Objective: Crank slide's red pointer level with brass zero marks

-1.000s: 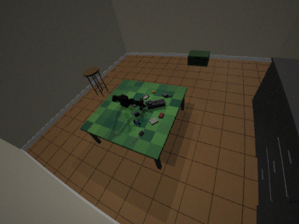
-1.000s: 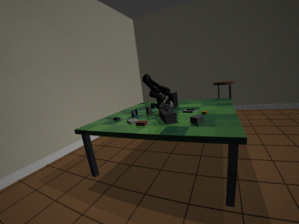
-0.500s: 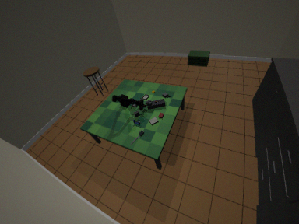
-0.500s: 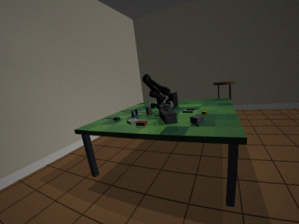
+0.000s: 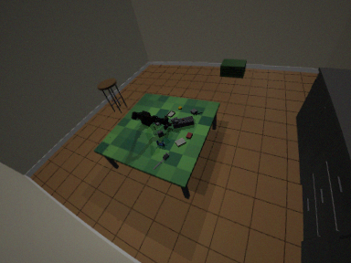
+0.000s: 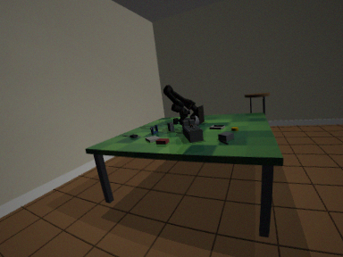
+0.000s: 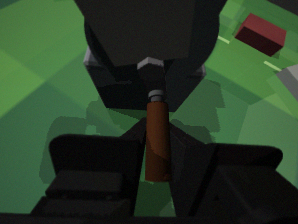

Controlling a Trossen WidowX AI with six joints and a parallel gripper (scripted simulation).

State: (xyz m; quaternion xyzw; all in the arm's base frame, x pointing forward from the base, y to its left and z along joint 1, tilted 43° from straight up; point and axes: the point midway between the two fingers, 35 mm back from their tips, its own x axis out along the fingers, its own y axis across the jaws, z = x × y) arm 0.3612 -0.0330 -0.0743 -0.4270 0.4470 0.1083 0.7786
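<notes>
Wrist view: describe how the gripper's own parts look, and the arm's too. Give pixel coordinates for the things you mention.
The gripper's fingers are black and broad, with rounded outer corners and stepped blocks behind. The arm (image 5: pixel 145 119) (image 6: pixel 179 99) is black too, with chunky, jointed links. No markings or cables can be made out.

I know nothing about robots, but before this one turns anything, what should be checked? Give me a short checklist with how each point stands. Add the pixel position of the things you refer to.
1. Tool (image 7: pixel 152 122) closed on the brown handle (image 7: pixel 157 135): ok, the handle sits between its fingers.
2. Handle joined to the machine (image 5: pixel 184 121) (image 6: pixel 193 133): ok, a grey collar (image 7: pixel 156 94) shows at its end.
3. Red block (image 5: pixel 189 135) (image 6: pixel 163 141) (image 7: pixel 261 34) away from the handle: ok, it lies off to one side.
4. Red pointer level with the brass marks: cannot tell, neither can be made out.
5. Handle released: not ok, it is held.
</notes>
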